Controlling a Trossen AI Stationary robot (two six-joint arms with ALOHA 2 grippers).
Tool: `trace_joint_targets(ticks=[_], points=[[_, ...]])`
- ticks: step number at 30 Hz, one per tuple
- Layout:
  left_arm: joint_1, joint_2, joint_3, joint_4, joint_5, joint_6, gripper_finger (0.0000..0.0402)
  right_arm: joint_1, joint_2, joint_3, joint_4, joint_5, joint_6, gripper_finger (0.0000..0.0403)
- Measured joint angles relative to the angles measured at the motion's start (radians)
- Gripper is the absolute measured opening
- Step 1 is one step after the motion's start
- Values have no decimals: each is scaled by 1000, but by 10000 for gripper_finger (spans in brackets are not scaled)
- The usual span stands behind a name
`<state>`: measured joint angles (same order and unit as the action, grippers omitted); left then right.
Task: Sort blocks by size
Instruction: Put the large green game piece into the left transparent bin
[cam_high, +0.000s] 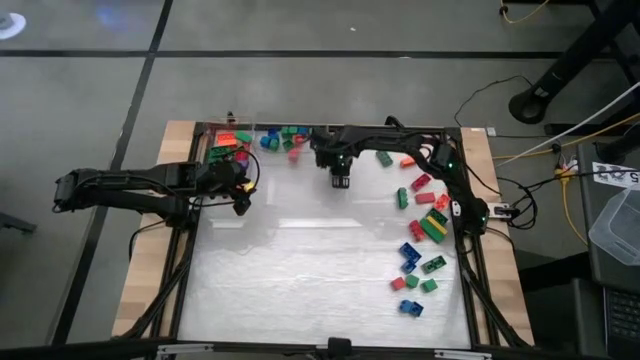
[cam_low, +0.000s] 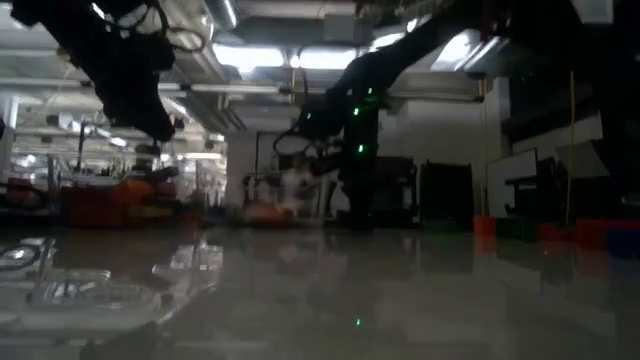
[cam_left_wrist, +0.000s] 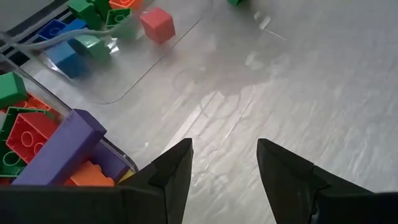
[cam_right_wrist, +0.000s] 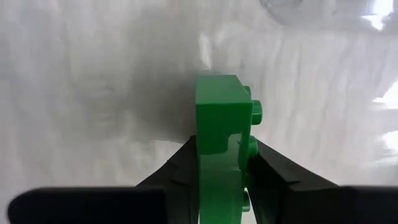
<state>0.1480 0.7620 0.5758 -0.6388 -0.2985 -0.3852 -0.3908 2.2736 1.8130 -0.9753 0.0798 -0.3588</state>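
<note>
One green block (cam_right_wrist: 219, 124) clamped upright between the right claw's (cam_right_wrist: 221, 180) fingers, above the table.

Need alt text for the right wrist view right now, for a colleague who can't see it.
The right claw is shut on a green block, held edge-on between its two dark fingers with studs facing sideways. Beyond it lies only the pale, glossy table surface.
</note>
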Motion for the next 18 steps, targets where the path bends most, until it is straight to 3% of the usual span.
trace_joint_targets(ticks=[2,7,18], points=[[0,0,0,0,0,0,169,-13,-1,1,20,-67,17,94],[0,0,0,0,0,-5,169,1,-1,1,35,-95,40,93],[-9,0,0,0,49,-61,169,123,0,1,-113,-179,39,101]])
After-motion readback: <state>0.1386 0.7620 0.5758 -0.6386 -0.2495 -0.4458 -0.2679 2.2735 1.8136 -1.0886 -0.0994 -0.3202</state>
